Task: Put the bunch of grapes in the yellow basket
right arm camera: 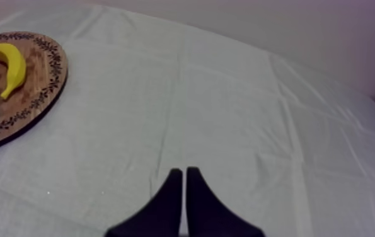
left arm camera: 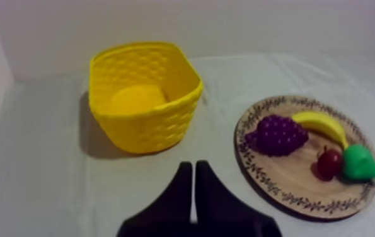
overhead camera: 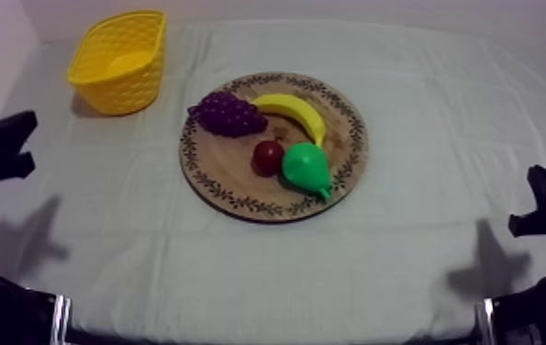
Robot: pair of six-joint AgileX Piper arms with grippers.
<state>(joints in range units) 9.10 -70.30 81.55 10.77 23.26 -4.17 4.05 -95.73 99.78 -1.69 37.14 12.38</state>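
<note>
The reach was not begun; left jaws and right jaws lay together, empty. The next move needed left jaws parted above the bunch of grapes (overhead camera: 228, 114).

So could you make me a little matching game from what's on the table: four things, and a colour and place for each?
Things:
1 bunch of grapes
2 banana
3 pear
4 yellow basket

Descriptions:
A yellow, on the wooden board
B yellow, off the board, on the cloth
C purple, nearest the basket
D green, beside the small red fruit

Pairs: 1-C, 2-A, 3-D, 4-B
</note>
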